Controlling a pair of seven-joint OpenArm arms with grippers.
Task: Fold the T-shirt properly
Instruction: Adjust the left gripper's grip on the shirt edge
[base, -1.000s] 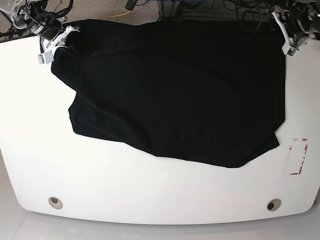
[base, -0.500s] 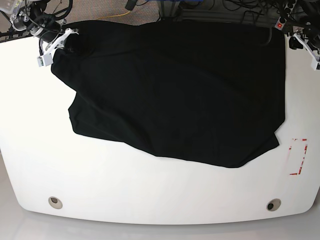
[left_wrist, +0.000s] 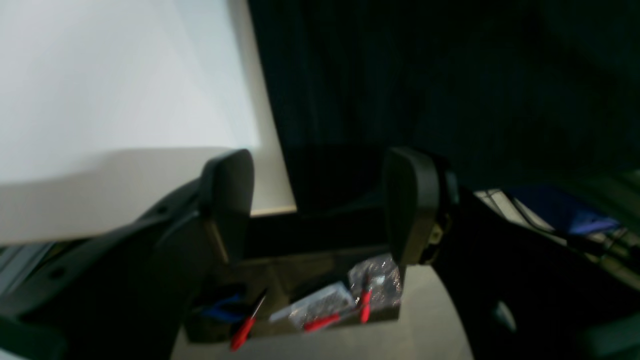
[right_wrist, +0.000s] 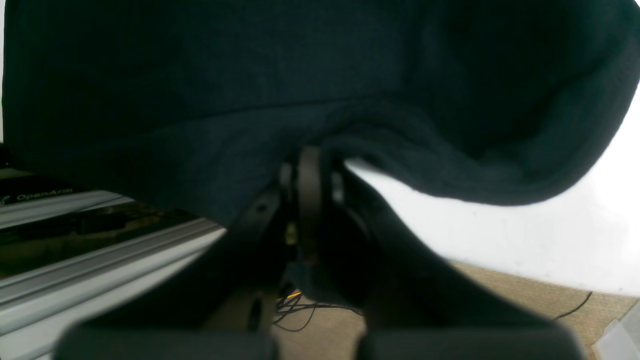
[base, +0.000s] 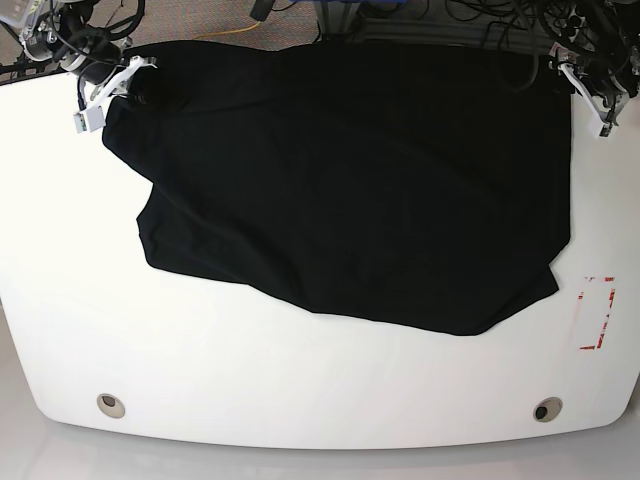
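The black T-shirt (base: 360, 180) lies spread over the white table (base: 300, 380), its far edge hanging off the back. In the base view my right gripper (base: 128, 84) sits at the shirt's far left corner. The right wrist view shows that gripper (right_wrist: 310, 195) shut on a bunched fold of the T-shirt (right_wrist: 300, 75). My left gripper (base: 585, 92) hovers by the shirt's far right corner. In the left wrist view it (left_wrist: 317, 200) is open, with the T-shirt (left_wrist: 425, 75) edge lying beyond the gap and nothing pinched.
A red-marked rectangle (base: 597, 313) is on the table at the right, beside the shirt's near right sleeve. Two round grommets (base: 111, 404) (base: 547, 409) sit near the front edge. Cables and frame rails run behind the table. A box of red-handled tools (left_wrist: 310, 310) lies below the back edge.
My left gripper swung out to the right, then came back toward the shirt's far right corner, with its jaws a little wider. The right gripper and the shirt have stayed put.
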